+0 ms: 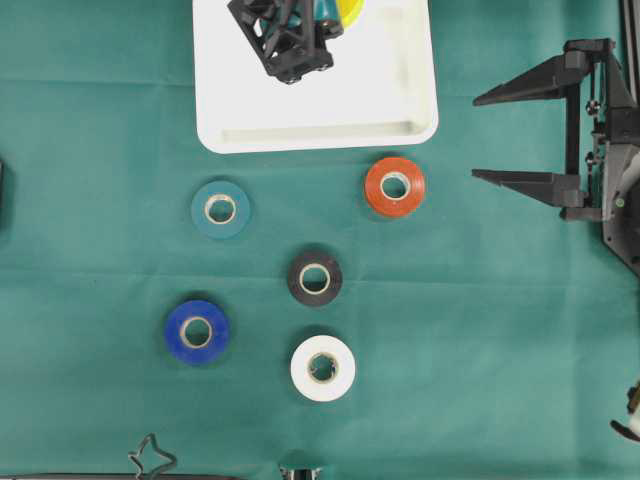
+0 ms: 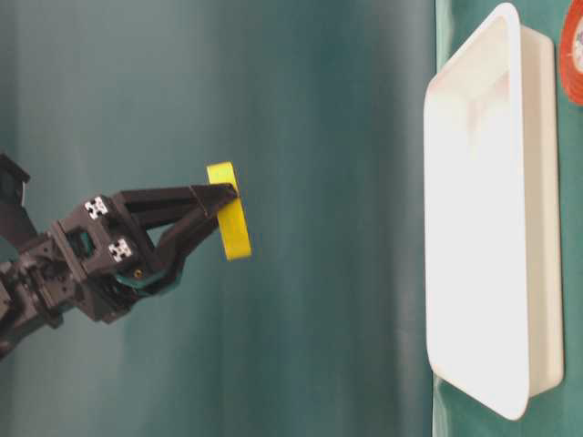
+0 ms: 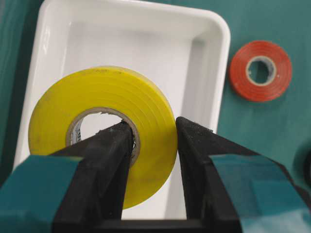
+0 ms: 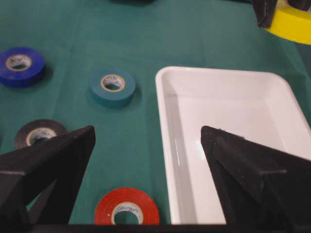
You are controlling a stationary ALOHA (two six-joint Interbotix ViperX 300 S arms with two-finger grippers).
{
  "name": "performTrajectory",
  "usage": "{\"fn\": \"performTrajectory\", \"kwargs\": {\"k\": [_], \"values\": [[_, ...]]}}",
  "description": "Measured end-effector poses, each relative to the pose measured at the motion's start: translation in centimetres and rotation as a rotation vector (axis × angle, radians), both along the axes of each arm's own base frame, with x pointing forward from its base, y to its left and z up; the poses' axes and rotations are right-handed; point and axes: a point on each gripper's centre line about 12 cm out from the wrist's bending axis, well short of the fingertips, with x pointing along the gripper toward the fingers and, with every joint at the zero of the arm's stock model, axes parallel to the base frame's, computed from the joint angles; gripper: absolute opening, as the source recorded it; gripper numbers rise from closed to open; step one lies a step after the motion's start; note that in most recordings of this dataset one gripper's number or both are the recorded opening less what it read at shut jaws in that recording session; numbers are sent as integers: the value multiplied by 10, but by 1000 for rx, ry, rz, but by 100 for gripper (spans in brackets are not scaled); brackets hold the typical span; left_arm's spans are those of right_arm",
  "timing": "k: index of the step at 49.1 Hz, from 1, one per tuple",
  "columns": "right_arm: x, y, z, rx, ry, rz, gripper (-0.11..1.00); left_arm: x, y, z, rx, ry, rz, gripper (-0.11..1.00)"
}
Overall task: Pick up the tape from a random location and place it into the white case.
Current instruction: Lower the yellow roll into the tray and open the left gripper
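Green cloth (image 1: 500, 330); left jaws (image 3: 153, 133) pinch yellow tape (image 3: 97, 97) above white case (image 1: 320, 110).

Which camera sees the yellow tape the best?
The left wrist view: the yellow tape fills it, held by the left pincer. The table-level view shows it edge-on, the overhead only a sliver behind the arm, and the right wrist view just a corner.

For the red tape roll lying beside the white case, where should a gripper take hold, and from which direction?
The red tape roll lies flat on the cloth, core hole facing up. Probably best from straight above: one finger into the hole, one outside, pinching the wall. Choose the side away from the white case, whose rim sits close by.
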Motion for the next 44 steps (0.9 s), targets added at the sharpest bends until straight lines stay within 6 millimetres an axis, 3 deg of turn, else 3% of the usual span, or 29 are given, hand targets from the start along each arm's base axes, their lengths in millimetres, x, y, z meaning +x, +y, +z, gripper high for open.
{"fn": "performTrajectory", "kwargs": {"k": [44], "values": [[0,0,0,-1,0,0,91,-7,-1,-4,3,-12,1,24]]}}
